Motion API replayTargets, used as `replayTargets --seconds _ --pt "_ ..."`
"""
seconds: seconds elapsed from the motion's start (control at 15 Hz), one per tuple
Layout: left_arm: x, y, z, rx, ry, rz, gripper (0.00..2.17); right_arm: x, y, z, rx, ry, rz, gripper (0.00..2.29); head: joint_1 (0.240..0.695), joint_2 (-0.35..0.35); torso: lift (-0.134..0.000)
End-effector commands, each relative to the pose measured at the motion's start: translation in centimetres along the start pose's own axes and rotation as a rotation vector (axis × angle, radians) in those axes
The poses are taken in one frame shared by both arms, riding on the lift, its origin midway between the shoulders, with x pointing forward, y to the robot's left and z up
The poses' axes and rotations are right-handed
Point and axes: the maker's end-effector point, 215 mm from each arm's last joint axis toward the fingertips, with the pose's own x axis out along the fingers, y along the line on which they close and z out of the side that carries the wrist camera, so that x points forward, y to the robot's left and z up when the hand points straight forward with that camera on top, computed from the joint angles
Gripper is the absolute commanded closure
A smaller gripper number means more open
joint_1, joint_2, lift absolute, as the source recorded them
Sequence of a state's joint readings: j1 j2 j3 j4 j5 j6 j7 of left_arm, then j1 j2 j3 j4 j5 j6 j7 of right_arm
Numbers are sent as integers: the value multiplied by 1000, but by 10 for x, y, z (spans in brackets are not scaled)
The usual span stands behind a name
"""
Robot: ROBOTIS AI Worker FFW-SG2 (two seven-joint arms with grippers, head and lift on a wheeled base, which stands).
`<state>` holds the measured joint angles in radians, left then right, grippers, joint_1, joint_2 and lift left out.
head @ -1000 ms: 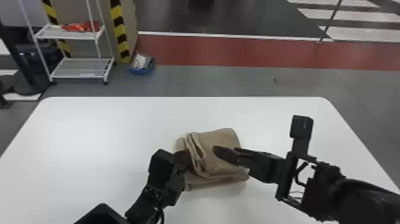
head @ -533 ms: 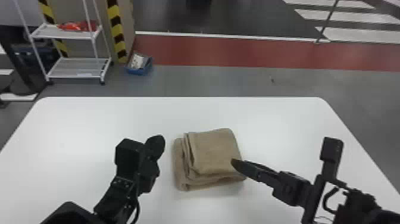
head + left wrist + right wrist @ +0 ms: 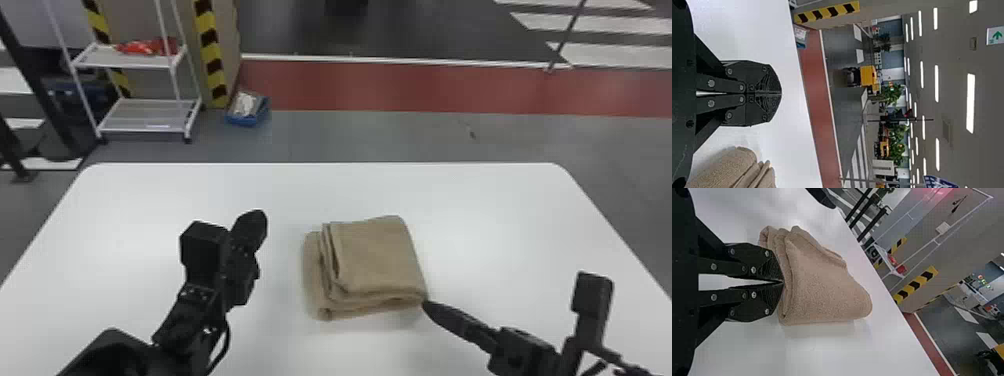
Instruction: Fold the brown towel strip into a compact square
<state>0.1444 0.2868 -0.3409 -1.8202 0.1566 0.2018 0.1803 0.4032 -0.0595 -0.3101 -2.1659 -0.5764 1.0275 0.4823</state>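
Note:
The brown towel (image 3: 375,255) lies on the white table as a compact, layered bundle, its stacked folds showing along its left and near sides. Left of it, apart from it, my left gripper (image 3: 257,217) hangs over the table. In the left wrist view the left gripper (image 3: 781,93) is shut with nothing between its fingers, and part of the towel (image 3: 730,170) shows beside it. My right gripper (image 3: 425,304) is at the towel's near right corner. The right wrist view has the right gripper (image 3: 783,281) with its tips together against the edge of the towel (image 3: 824,286).
White tabletop (image 3: 175,200) surrounds the towel, with its rounded far corners in view. Beyond it, on the floor, stand a white shelf rack (image 3: 150,115) holding red items and a blue box (image 3: 247,112).
My left gripper has backed off the towel to the left. From over the towel, my right gripper has moved right and nearer, to the near right corner. The towel has kept its folded shape.

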Motion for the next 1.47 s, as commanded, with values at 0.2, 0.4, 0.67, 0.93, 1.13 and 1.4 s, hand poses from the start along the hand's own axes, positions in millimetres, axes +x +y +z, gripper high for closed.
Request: replayTargets --seconds 0.2,0.4,0.67,0.93,1.13,1.4 --pt "5 3 0 -8 -2 6 2057 14 -31 -4 36 7 -31 2020 695 -66 -124" --pt "7 5 2 -7 -5 8 2057 36 -33 -13 46 34 -17 2020 695 -67 -124" --pt "7 5 3 -2 -7 6 2057 66 -42 7 0 24 -58 2020 695 -48 -124" --pt "5 6 4 4 -10 4 2057 95 -42 55 -73 1 -103 2020 695 -45 -124" --pt "2 4 1 3 -4 1 2057 124 -43 86 -109 27 -124 2017 695 -38 -124" --pt "2 -3 -2 8 1 -10 2057 110 -38 65 -62 51 -73 2017 695 -29 -124"
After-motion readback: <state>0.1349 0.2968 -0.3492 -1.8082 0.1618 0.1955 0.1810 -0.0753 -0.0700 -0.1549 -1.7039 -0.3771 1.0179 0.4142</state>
